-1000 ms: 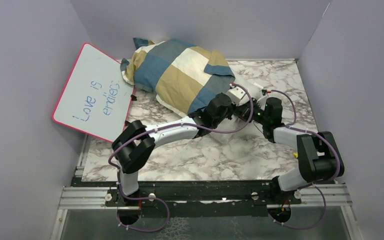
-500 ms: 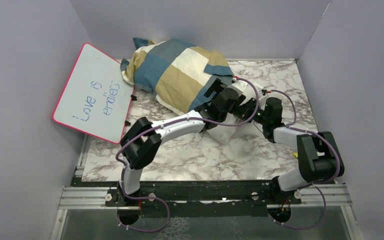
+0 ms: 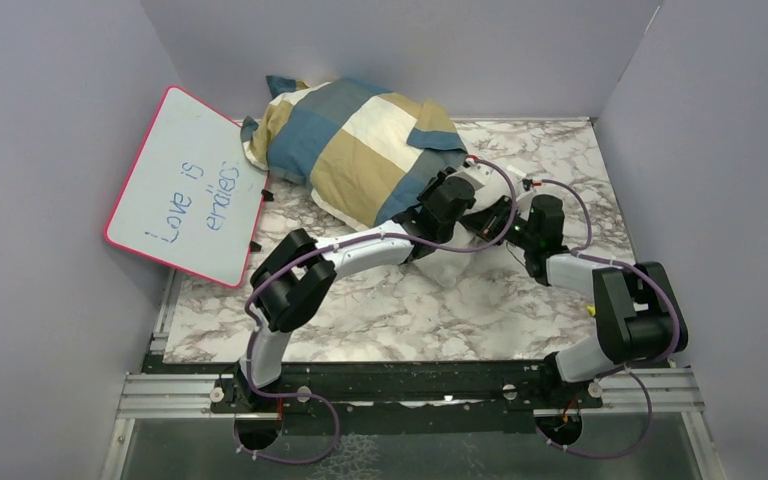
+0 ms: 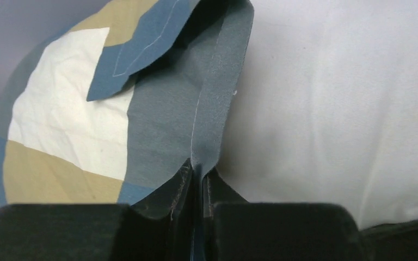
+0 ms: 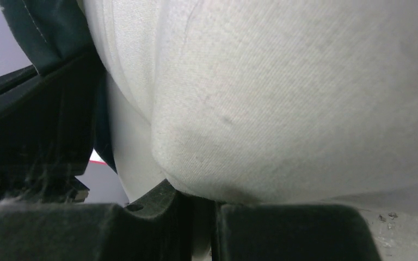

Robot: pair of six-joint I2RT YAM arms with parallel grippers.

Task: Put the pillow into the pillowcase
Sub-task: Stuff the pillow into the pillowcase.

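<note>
- I place everything from the pink-rimmed whiteboard, which leans against the left wall with blue handwriting on its face.
- The pillowcase lies just right of the whiteboard at the back of the marble table. It is plump, and its blue, tan and cream blocks face up. Its left end nearly meets the whiteboard's right edge.
- The pillow is mostly inside the case. From above I see only a thin white strip under the case's near edge. More white fabric comes out at the end farthest from the whiteboard.
- My left gripper is at that far end, well to the right of the whiteboard. Its fingers are pinched almost together on the case's blue hem, and the stitched edge rises straight up from between them.
- In the left wrist view the bare white pillow sits right against that hem on the side away from the whiteboard. On the whiteboard side a blue flap folds over a cream block.
- My right gripper sits just beyond the left one, a little farther from the whiteboard. Its fingers are clamped on a fold of the white pillow, which bulges over them and fills most of that view.
- From above, the two grippers crowd together at the case's open end. I cannot tell whether they touch each other.
</note>
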